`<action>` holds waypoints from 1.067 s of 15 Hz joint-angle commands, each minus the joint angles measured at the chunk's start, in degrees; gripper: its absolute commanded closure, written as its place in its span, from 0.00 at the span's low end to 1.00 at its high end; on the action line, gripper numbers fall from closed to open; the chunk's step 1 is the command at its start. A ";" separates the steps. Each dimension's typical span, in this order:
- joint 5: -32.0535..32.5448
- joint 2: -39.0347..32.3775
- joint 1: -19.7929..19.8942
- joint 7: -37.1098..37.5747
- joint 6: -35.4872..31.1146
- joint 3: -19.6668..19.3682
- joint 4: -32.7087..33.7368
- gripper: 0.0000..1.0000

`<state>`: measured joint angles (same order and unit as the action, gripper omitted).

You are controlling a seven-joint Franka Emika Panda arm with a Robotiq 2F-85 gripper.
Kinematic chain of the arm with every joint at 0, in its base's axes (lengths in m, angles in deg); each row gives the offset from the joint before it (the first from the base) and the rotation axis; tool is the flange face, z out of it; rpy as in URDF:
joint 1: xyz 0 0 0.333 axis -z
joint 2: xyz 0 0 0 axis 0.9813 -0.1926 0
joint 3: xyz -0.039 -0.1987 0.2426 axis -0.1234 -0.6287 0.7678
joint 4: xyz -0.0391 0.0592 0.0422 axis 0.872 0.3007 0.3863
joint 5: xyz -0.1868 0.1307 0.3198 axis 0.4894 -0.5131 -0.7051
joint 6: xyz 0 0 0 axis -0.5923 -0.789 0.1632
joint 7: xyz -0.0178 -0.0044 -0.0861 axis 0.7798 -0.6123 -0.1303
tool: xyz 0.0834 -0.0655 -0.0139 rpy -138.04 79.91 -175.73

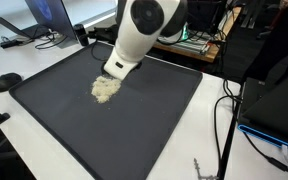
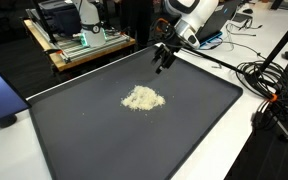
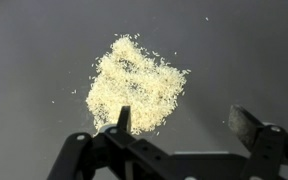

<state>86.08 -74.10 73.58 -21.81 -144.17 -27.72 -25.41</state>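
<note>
1. Currently, the gripper (image 2: 162, 64) hangs over a dark mat (image 2: 134, 145), with its jaws spread as wide as they go and nothing between them.
2. Both fingers (image 3: 124, 118) point down toward the mat. In an exterior view the fingertips appear clear of the surface, though whether there is contact cannot be told for certain.
3. A pile of pale grains (image 2: 142, 98) lies on the mat, below and ahead of the gripper, near it but not gripped.
4. In the wrist view, the pile (image 3: 134, 85) sits ahead of one finger, whose tip overlaps the pile's near edge in the picture. The other finger stands over bare mat (image 3: 249, 50), well to the side of the pile.
5. A few loose grains lie scattered around the pile's edges.
6. In an exterior view, the arm hides most of the gripper (image 1: 112, 70); the pile (image 1: 106, 89) shows just beneath it.
7. The mat rests on a white table (image 2: 269, 150).
8. Beyond the gripper, off the mat, black cables (image 2: 259, 75) lie on the table and a wooden cart (image 2: 84, 48) stands behind it.
</note>
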 commanded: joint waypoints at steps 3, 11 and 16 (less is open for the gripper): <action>-16.63 9.63 5.94 -8.15 -5.14 -0.28 -3.79 0.00; -39.85 22.37 14.00 -16.27 -16.32 -3.23 -12.83 0.00; -46.24 29.85 14.73 -15.02 -23.42 -7.89 -19.95 0.00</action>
<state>43.21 -50.16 88.27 -37.21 -162.73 -33.38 -38.90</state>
